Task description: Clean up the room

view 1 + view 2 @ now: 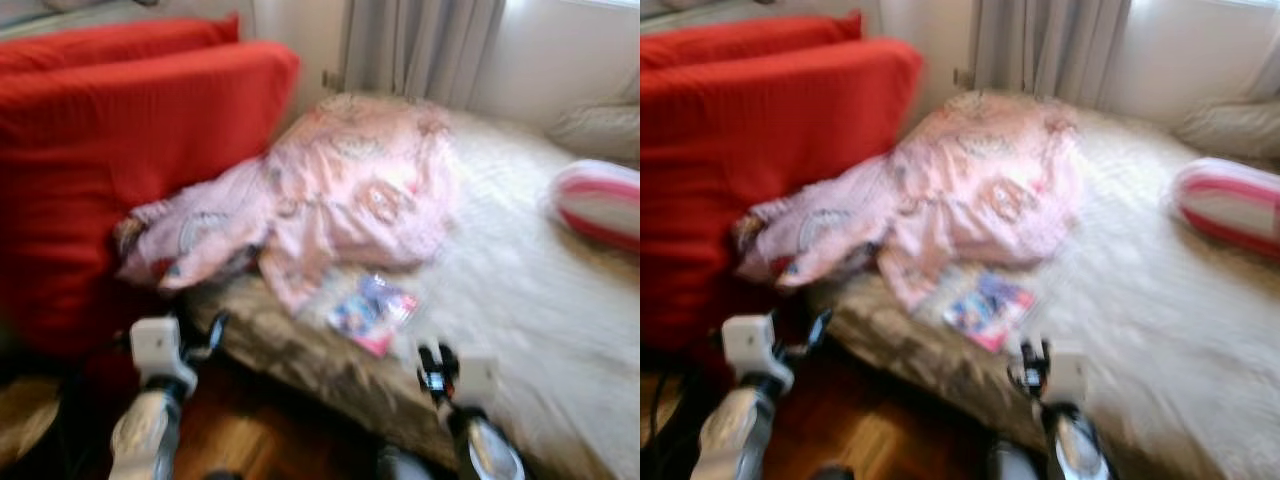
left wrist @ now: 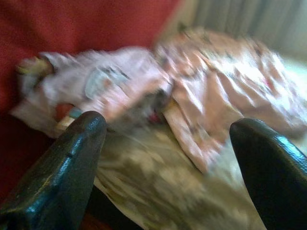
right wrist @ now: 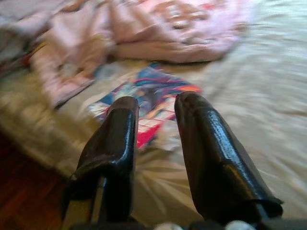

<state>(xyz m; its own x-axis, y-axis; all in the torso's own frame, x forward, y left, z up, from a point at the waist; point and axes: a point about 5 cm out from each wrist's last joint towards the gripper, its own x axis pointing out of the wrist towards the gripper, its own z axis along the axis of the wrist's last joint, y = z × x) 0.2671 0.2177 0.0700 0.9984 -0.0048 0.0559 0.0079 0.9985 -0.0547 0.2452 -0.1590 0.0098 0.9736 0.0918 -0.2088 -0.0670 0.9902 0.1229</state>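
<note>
The bed [image 1: 540, 300], covered in a pale sheet, serves as the landmark, with its near edge running above the dark wooden floor [image 1: 250, 440]. Against the bed's left side stands a large red cushion [image 1: 110, 150]. Across the bed's left half lies a crumpled pink patterned cloth [image 1: 340, 190], one end trailing toward the cushion; it looks light, soft and limp, best pinched at a raised fold or the loose corner near the edge. A striped pillow [image 1: 600, 205] rests on the bed's right side. Just in front of the cloth, near the bed's edge, lies a thin colourful booklet [image 1: 372, 312], probably light, flat and slippery, easiest taken at the corner nearest the edge. The left gripper [image 1: 205, 335] hangs off the bed's near-left corner, fingers spread wide. The right gripper [image 1: 437, 368] points at the booklet, fingers nearly together with a narrow gap, empty. Open sheet lies between booklet and pillow; the cushion crowds the left.
</note>
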